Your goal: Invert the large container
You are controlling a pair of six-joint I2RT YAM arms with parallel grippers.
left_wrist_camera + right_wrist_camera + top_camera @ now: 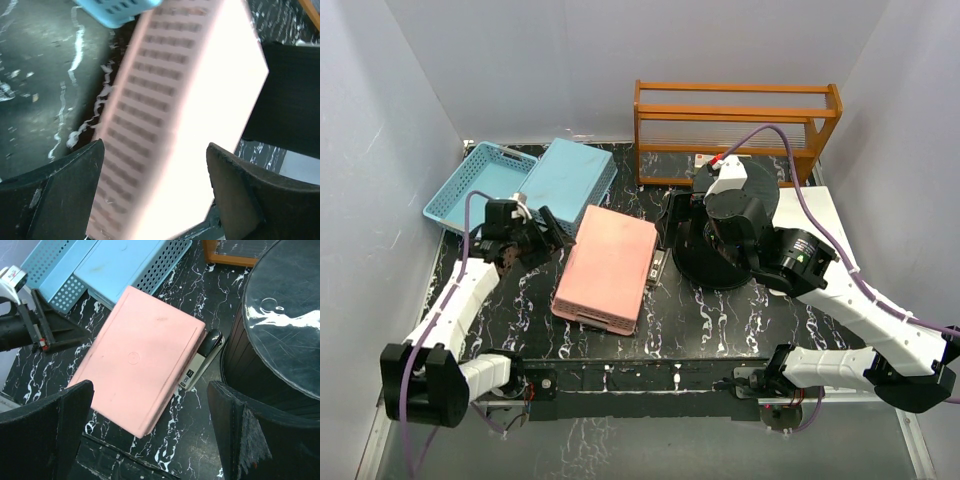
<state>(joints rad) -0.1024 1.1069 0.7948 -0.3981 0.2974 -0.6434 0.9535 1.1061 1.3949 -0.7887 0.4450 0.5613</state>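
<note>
**Top view:** the big round black plastic bucket stands right of centre on the bench. Its narrow flat base is uppermost and it sits partly under the right arm. Inversion is judged complete; only clearing the arms is left.

**Left wrist view:** the left fingers are apart and empty, over the flat pink perforated basket.

**Right wrist view:** the right fingers are apart and empty. This view shows the bucket's glossy base, at upper right, and a black stapler just beside it.

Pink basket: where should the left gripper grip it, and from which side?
The pink basket lies bottom up, stapler against its right wall. Left long wall is free, facing the open left gripper: probably pinch that edge from the left.
</note>
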